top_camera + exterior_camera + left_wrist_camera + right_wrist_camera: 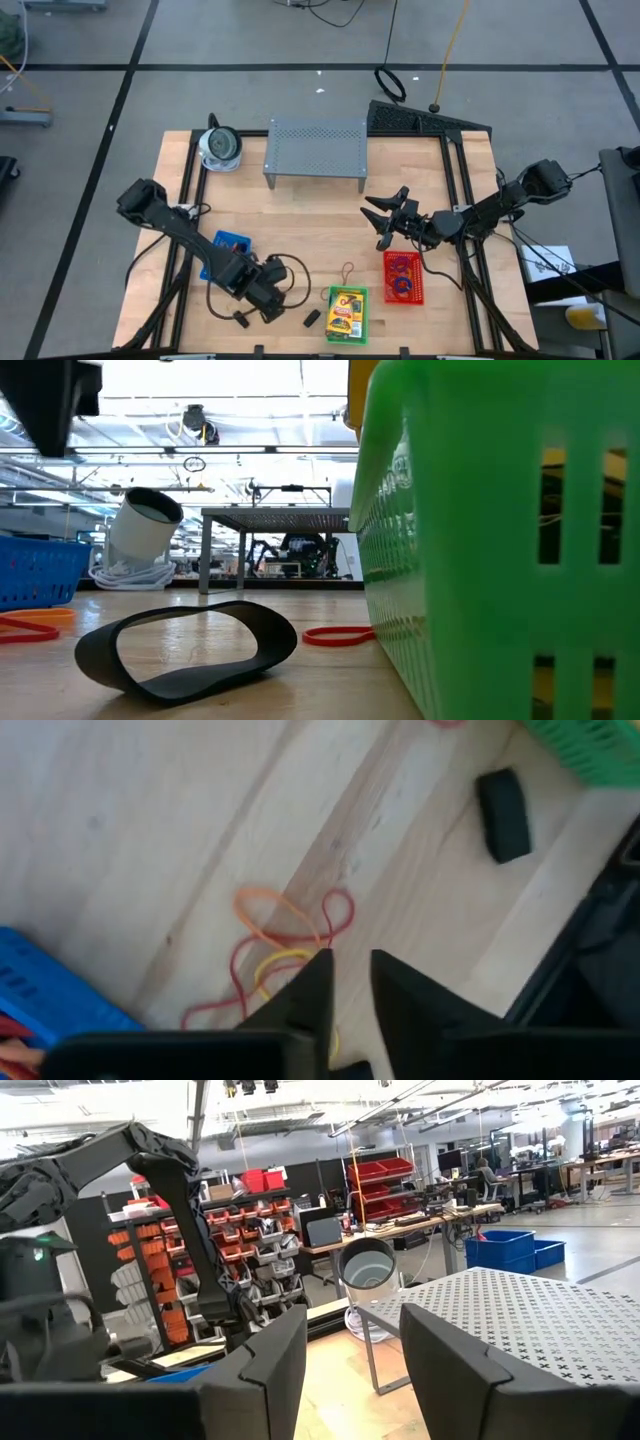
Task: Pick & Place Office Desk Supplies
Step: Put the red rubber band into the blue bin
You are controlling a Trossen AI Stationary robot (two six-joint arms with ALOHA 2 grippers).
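My left gripper point(350, 975) hangs open by a narrow gap, pointing down over a tangle of orange, red and yellow rubber bands point(285, 935) that lies flat on the wood; nothing is between its fingers. In the high view it is at the near left point(268, 292), beside the blue basket point(230, 245). A wide black band point(503, 812) lies next to the green basket point(347, 313), which holds a yellow crayon box point(346, 311). My right gripper point(385, 215) is open and held up in the air, right of centre, above the red basket point(403, 277).
A grey perforated shelf point(315, 150) and a round white-grey object point(220, 147) stand at the far side. A second black object point(241, 320) lies near the front edge. A thin rubber-band loop point(347, 270) lies just beyond the green basket. Bare wood shows mid-table.
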